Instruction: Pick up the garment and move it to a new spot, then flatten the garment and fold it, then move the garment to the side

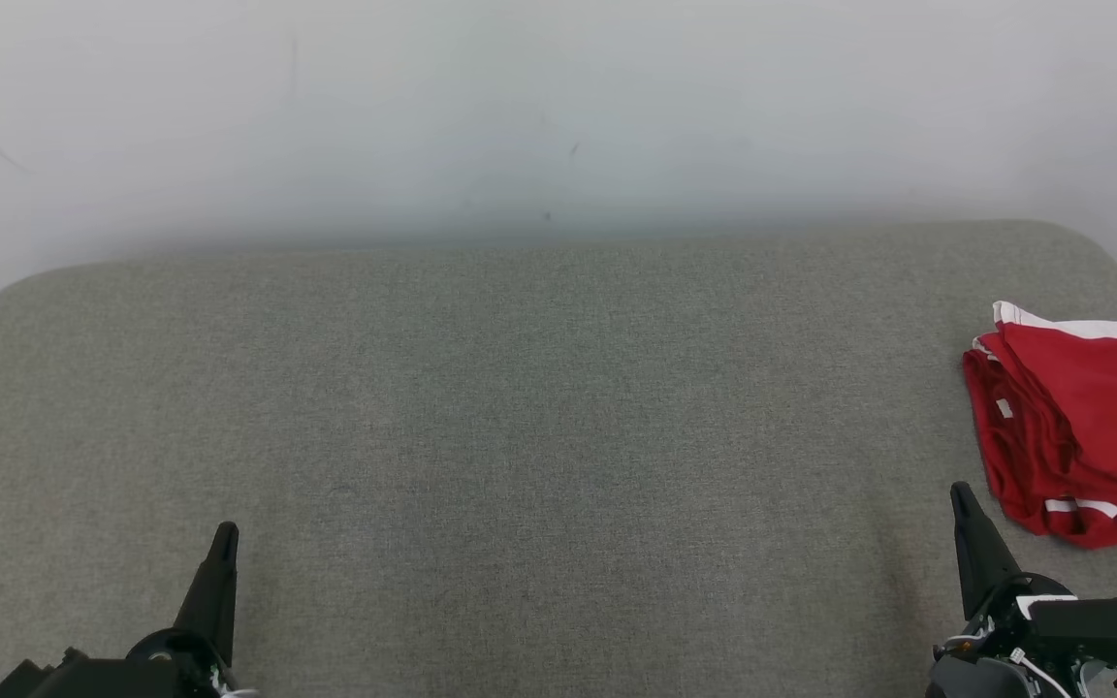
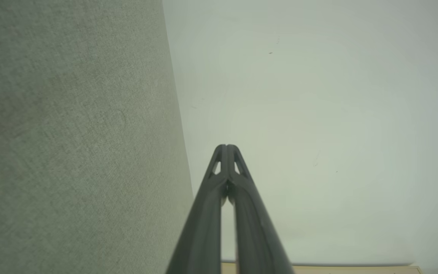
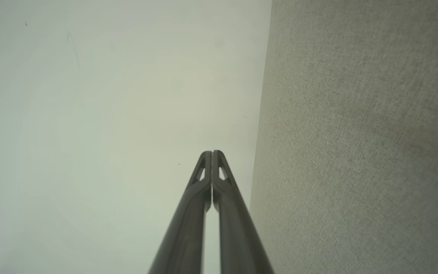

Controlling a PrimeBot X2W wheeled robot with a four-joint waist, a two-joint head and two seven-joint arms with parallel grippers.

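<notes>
The red garment (image 1: 1082, 427) lies folded at the 3 o'clock edge of the grey desk (image 1: 539, 436). The left tool (image 1: 224, 543) at 7 o'clock and the right tool (image 1: 964, 504) at 5 o'clock are pinched shut and empty. The move-aside step looks done, so I'd say nothing more is needed beyond resting.

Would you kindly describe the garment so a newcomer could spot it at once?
Follow the wide grey fabric-covered surface below the pale wall to its right edge. There, just past the right gripper, lies a loosely folded red cloth garment; bright red with white bands, it stands out against the grey.
</notes>
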